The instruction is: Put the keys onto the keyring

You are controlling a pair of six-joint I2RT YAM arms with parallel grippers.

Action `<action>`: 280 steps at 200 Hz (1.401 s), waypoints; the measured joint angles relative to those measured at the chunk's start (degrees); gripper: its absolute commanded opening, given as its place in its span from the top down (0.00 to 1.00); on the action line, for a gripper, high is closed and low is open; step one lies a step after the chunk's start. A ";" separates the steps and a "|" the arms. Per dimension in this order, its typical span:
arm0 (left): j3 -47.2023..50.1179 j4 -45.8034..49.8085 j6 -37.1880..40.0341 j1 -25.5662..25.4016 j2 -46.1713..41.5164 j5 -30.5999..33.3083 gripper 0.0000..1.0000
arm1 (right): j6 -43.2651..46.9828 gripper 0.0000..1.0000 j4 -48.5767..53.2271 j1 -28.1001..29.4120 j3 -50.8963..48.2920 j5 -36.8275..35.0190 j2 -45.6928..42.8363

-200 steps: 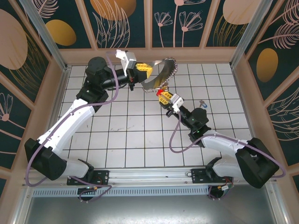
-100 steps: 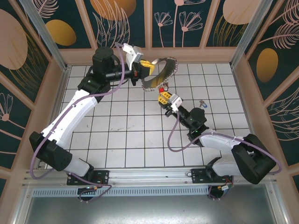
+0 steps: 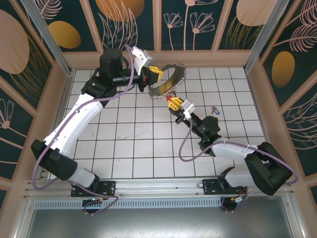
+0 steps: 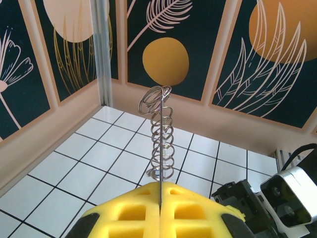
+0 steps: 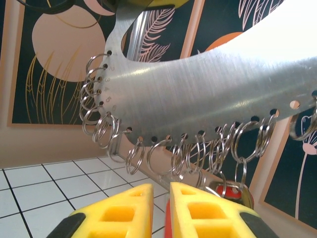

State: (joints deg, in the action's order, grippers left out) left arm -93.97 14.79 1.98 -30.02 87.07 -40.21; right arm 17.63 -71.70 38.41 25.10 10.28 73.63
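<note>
One keyring (image 3: 167,84), two keys (image 3: 214,109) (one lying on tiles).

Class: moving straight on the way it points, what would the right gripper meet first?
The right gripper, part open and holding nothing, would probably meet the wire loops fringing the large silvery metal keyring just ahead; depth is unclear.

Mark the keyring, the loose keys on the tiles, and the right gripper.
keyring (image 5: 208,84), right wrist view, brushed band above the loops
loose keys (image 3: 214,109), top external view, middle of the cluster
right gripper (image 5: 161,189), right wrist view, between its yellow fingertips
</note>
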 measured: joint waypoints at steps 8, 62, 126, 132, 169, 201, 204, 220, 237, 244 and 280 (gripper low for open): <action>0.00 0.07 0.00 0.00 0.00 0.00 1.00 | -0.02 0.84 -0.42 0.09 0.00 -0.20 0.07; -0.22 0.35 -0.02 -0.55 0.00 0.20 1.00 | 0.04 0.85 -0.57 0.31 0.37 -0.61 0.96; -0.24 0.46 -0.04 -1.14 0.00 0.22 1.00 | 0.07 0.85 -1.77 0.70 1.97 -1.51 2.43; -0.24 0.46 -0.04 -1.16 0.00 0.22 1.00 | 0.09 0.85 -1.84 0.70 2.05 -1.75 2.51; -0.24 0.46 -0.04 -1.18 0.00 0.22 1.00 | 0.55 0.85 -1.84 0.70 2.25 -3.19 2.73; -0.24 0.46 -0.04 -1.18 0.00 0.22 1.00 | 1.38 0.85 -1.79 0.81 2.29 -3.61 2.84; -0.24 0.46 -0.04 -1.18 0.00 0.22 1.00 | 1.49 0.85 -1.79 0.85 2.29 -3.67 2.89; -0.24 0.46 -0.04 -1.22 0.00 0.22 1.00 | 1.60 0.85 -1.73 0.98 2.54 -3.89 3.10; -0.24 0.46 -0.04 -1.29 0.00 0.22 1.00 | 1.62 0.85 -1.62 1.03 2.75 -4.09 3.28; -0.24 0.46 -0.04 -1.29 0.00 0.22 1.00 | 1.68 0.85 -1.60 1.03 2.78 -4.31 3.32; -0.24 0.46 -0.02 -1.29 0.00 0.26 1.00 | 2.08 0.85 -1.55 1.03 2.80 -4.72 3.37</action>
State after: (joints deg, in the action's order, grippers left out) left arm -94.21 15.25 1.96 -31.31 87.07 -39.94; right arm 19.70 -73.25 39.44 27.90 5.56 76.99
